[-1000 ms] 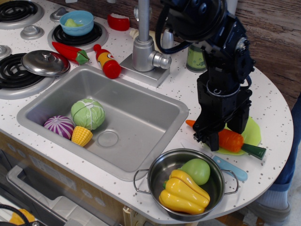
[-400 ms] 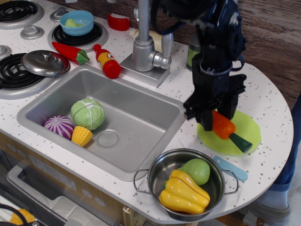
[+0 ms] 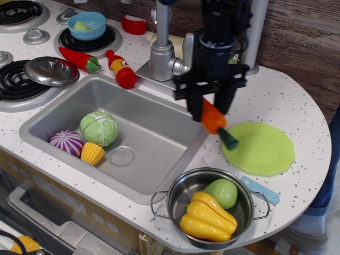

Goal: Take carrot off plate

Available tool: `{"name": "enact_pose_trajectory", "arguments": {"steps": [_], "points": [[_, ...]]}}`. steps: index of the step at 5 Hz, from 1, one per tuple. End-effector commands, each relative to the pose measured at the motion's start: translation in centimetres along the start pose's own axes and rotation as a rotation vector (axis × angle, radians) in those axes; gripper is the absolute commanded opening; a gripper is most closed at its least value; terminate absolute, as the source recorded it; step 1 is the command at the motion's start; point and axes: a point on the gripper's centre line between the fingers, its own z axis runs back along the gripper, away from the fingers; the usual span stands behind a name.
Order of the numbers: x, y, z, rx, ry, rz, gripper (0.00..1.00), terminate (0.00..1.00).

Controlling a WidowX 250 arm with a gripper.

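**Carrot held clear of the plate, above the sink's right edge**

While I hold the arm at this station, I log the items from the counter's front edge backward. Nearest me stands the steel pot [image 3: 210, 210], holding a yellow bell pepper [image 3: 206, 217] and a green fruit [image 3: 221, 192]. Just beside its right handle lies a blue utensil [image 3: 259, 189].

Behind that, the plate [image 3: 258, 148] lies flat on the speckled counter [image 3: 297, 106] with nothing on it. To its left, the sink [image 3: 159, 143] contains a cabbage [image 3: 99, 128], a purple onion [image 3: 66, 142] and a corn piece [image 3: 92, 153].

My gripper [image 3: 208, 108] is clamped on the carrot [image 3: 214, 121]. The carrot hangs tilted, its orange body pinched between the fingers, its dark green stem pointing down and right. It is off the plate and not touching it; the stem tip shows in front of the plate's left rim, right of the sink's edge. The upper end is hidden behind the fingers.

Farther back I note the faucet [image 3: 162, 50], a ketchup bottle [image 3: 121, 69], a red chili pepper [image 3: 79, 59] and a pot lid [image 3: 51, 70] on a burner. At the rear, a blue bowl [image 3: 86, 25] rests on another burner.
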Motion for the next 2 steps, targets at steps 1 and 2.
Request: {"name": "enact_pose_trajectory", "arguments": {"steps": [1,2], "points": [[2.0,3.1,0.3,-0.052,-0.077,-0.077,0.00,0.00],[3.1,5.4,-2.1,-0.054,-0.106,-0.144,0.00,0.00]]}}
